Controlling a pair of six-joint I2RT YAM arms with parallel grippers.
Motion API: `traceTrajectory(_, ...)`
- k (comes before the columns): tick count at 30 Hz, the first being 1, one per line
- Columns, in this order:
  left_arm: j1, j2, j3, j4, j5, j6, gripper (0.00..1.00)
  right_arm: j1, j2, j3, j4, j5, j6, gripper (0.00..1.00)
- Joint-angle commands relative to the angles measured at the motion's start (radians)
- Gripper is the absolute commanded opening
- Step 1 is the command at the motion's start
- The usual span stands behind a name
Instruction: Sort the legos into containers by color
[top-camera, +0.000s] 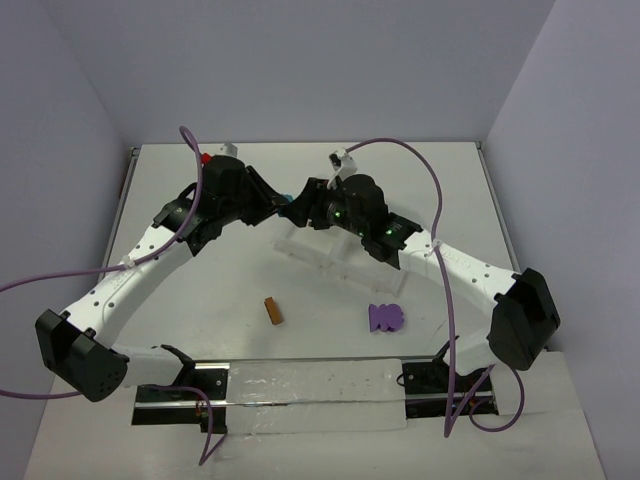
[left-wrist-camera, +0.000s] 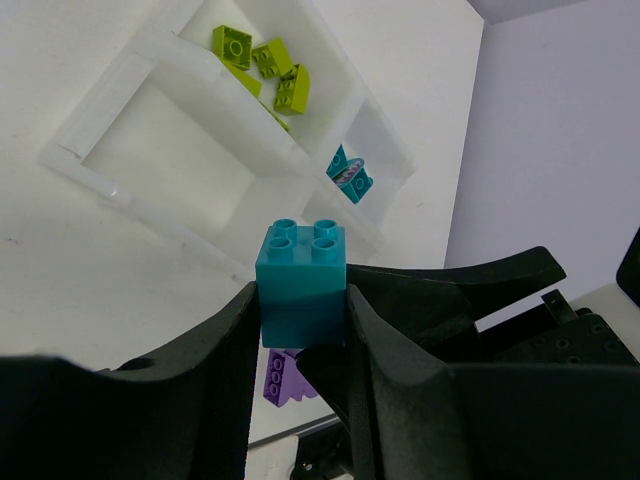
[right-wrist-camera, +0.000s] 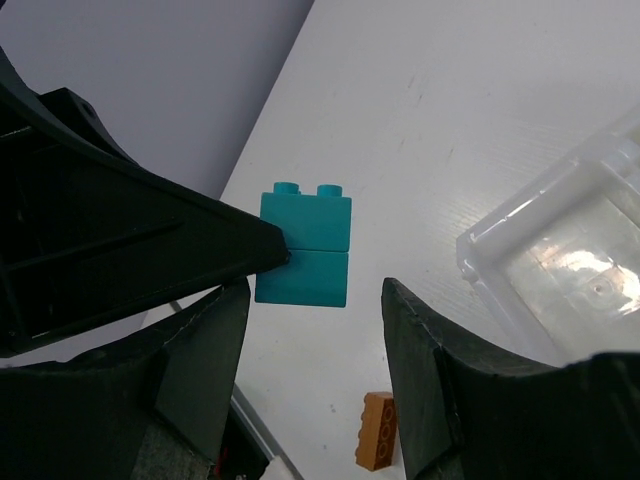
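1. Teal two-brick stack (left-wrist-camera: 300, 270) is held off the table (top-camera: 300, 160), clamped between the left fingers (left-wrist-camera: 225, 340), near the white tray (left-wrist-camera: 100, 95).
2. Right fingers (right-wrist-camera: 420, 340) are spread wide, with the stack seen between them.
3. Tray compartments: lime bricks (left-wrist-camera: 265, 65) in one, teal bricks (left-wrist-camera: 350, 175) in the next.
4. Orange brick (top-camera: 273, 311) and purple clump (top-camera: 385, 317) lie on the table, apart.

The left gripper (left-wrist-camera: 300, 310) pinches a teal brick (left-wrist-camera: 301, 262) between its black fingers (left-wrist-camera: 225, 350), studs facing away. Beneath it a purple brick (left-wrist-camera: 283, 377) lies on the white bench (left-wrist-camera: 60, 280). Farther off sits the white tray (left-wrist-camera: 110, 190). Lime green legos (left-wrist-camera: 262, 62) lie in one compartment and teal legos (left-wrist-camera: 350, 176) in the compartment to its right.
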Motion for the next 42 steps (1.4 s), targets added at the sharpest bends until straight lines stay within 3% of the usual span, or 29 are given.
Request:
traceTrajectory(1, -0.005, -0.018, 0.046, 0.014, 0.01, -0.001, 0.0, 0.015, -0.009, -0.032, 0.163, 0.032, 0.043, 0.59)
traceTrajectory(8, -0.005, 0.001, 0.061, 0.012, 0.019, 0.001, 0.0, 0.029, -0.018, -0.113, 0.318, 0.065, 0.076, 0.44)
traceTrajectory(15, -0.005, 0.001, 0.06, 0.01, 0.017, 0.002, 0.0, 0.034, -0.039, -0.137, 0.359, 0.092, 0.055, 0.04)
traceTrajectory(20, -0.005, 0.003, 0.065, 0.007, 0.016, 0.008, 0.02, 0.034, -0.053, -0.136, 0.34, 0.098, 0.041, 0.0)
traceTrajectory(22, -0.005, 0.007, 0.074, 0.003, 0.02, 0.016, 0.17, 0.036, -0.054, -0.133, 0.328, 0.098, 0.039, 0.0)
traceTrajectory(25, -0.005, 0.022, 0.1, -0.013, 0.02, 0.031, 0.57, 0.034, -0.061, -0.132, 0.317, 0.098, 0.033, 0.0)
traceTrajectory(30, -0.005, 0.033, 0.115, -0.026, 0.012, 0.047, 0.73, 0.034, -0.082, -0.143, 0.302, 0.098, 0.017, 0.0)
traceTrajectory(36, -0.005, 0.053, 0.12, -0.017, 0.014, 0.046, 0.7, 0.034, -0.099, -0.155, 0.293, 0.098, 0.01, 0.0)
traceTrajectory(42, -0.005, 0.069, 0.122, -0.008, 0.011, 0.039, 0.52, 0.034, -0.109, -0.16, 0.279, 0.098, 0.0, 0.0)
